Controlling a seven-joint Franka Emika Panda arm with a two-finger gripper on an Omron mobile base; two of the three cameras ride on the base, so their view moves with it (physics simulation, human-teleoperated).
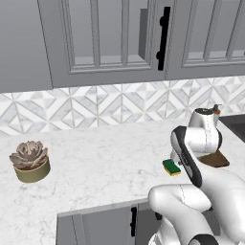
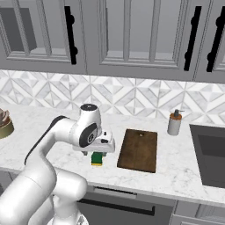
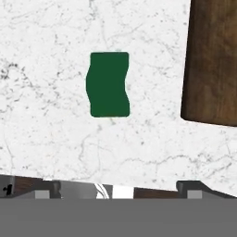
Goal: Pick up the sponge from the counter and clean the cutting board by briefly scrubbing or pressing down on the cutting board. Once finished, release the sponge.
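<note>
Sponge (image 3: 109,84) on counter (image 3: 46,129), cutting board (image 3: 213,65) beside, apart; succulent pot (image 1: 30,161) far.

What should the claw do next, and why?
Probably drop straight down over the sponge. The open claw hangs above it, and the sponge lies untouched on the counter beside the board, so nothing can be scrubbed until it is gripped.
</note>
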